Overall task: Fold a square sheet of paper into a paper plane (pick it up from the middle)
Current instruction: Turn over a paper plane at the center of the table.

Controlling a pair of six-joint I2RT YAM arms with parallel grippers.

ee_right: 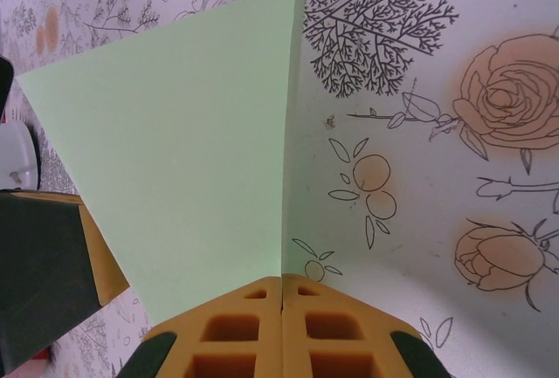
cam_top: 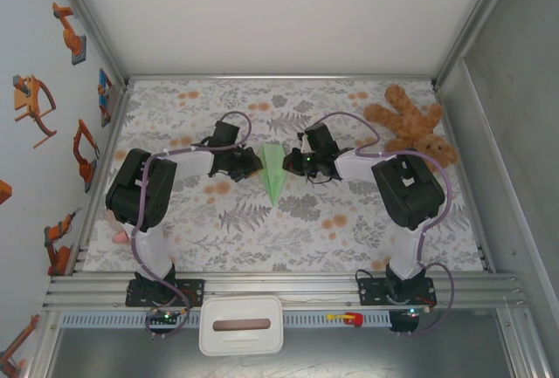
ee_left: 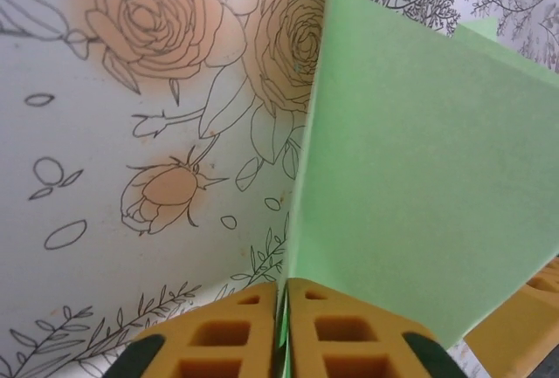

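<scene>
You had the left gripper (cam_top: 251,163) and right gripper (cam_top: 295,162) both clamped shut on the paper plane (cam_top: 274,171) from opposite sides, mid-table (cam_top: 367,221), nose toward the near edge, seemingly pulling its wings apart to spread them open.

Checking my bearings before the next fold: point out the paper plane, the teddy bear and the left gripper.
paper plane (cam_top: 274,171), top external view, mid crease
teddy bear (cam_top: 409,124), top external view, its torso
left gripper (ee_left: 282,285), left wrist view, between fingertips
</scene>
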